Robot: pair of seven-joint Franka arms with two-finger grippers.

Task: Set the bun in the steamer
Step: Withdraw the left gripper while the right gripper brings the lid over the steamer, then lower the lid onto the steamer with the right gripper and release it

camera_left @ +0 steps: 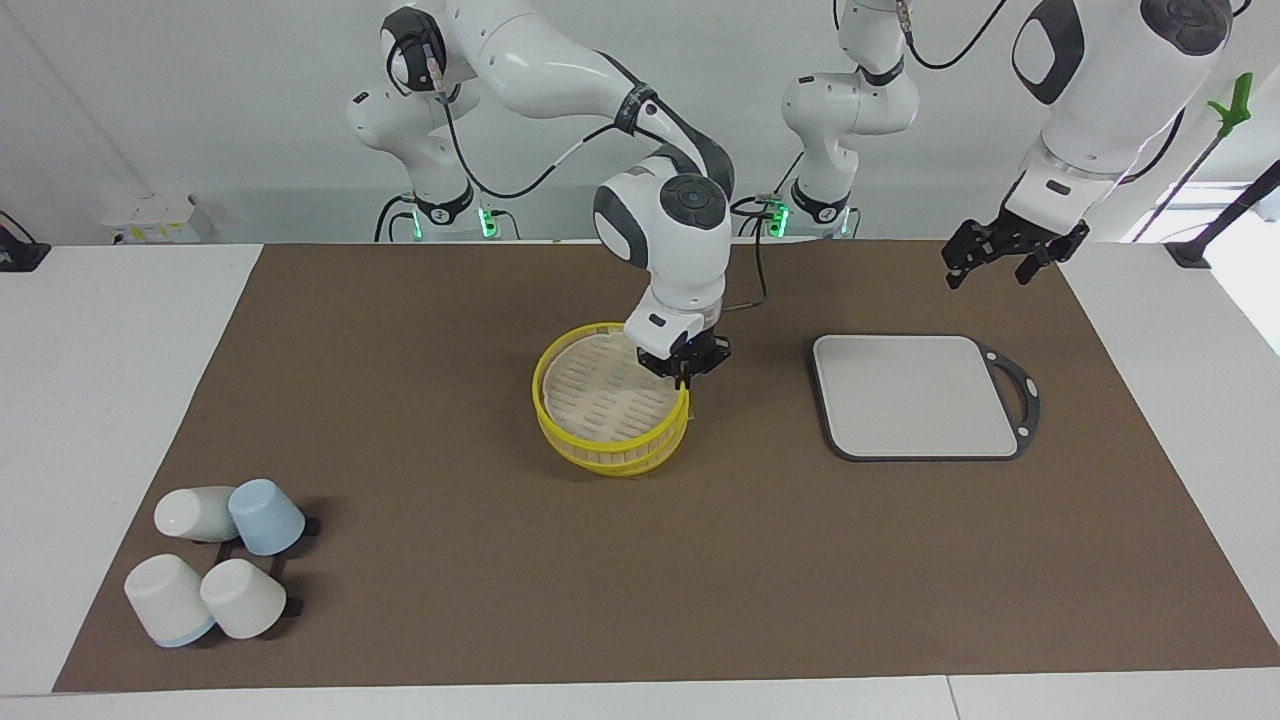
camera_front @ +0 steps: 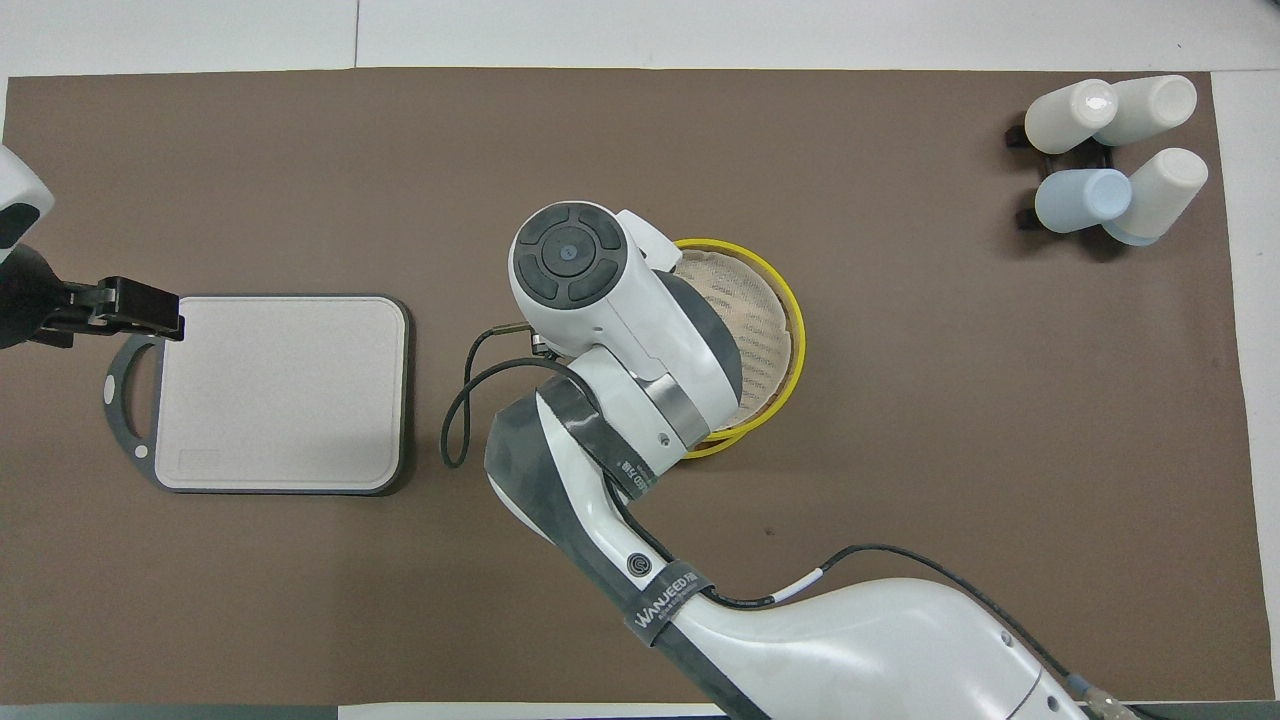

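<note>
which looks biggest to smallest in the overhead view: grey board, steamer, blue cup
1. grey board, clearly the largest.
2. steamer, partly hidden under the right arm, but its rim spans less than the board.
3. blue cup, by far the smallest.

Glossy white arm shells, dark grey joints, black cables, black end effectors

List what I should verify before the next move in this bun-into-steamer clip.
1. Bun in view: not ok; none shows on the board or the mat.
2. Bun inside the steamer: cannot tell.
3. Right claw at the steamer's rim: ok.
4. Right claw's hold on that rim: ok.
5. Left claw waiting, open, over the mat beside the board: ok.
6. Cups apart from the steamer: ok.
</note>
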